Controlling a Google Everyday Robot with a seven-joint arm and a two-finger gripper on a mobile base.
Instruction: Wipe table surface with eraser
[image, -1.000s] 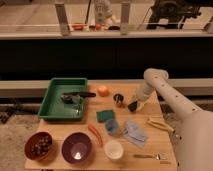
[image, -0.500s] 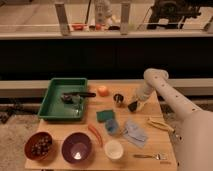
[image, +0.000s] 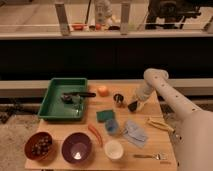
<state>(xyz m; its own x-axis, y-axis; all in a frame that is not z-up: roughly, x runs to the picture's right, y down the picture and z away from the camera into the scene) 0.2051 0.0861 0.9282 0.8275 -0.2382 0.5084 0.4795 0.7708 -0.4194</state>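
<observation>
The robot's gripper (image: 134, 105) is down at the back right of the table surface (image: 160, 137), right at the small dark eraser (image: 133, 106), beside the little cup (image: 118, 99). I cannot tell if it is pinching the eraser. I think it is about to wipe. Next it must slide sideways without hitting the cup. The wood is tan. Behind is a dark wall.
</observation>
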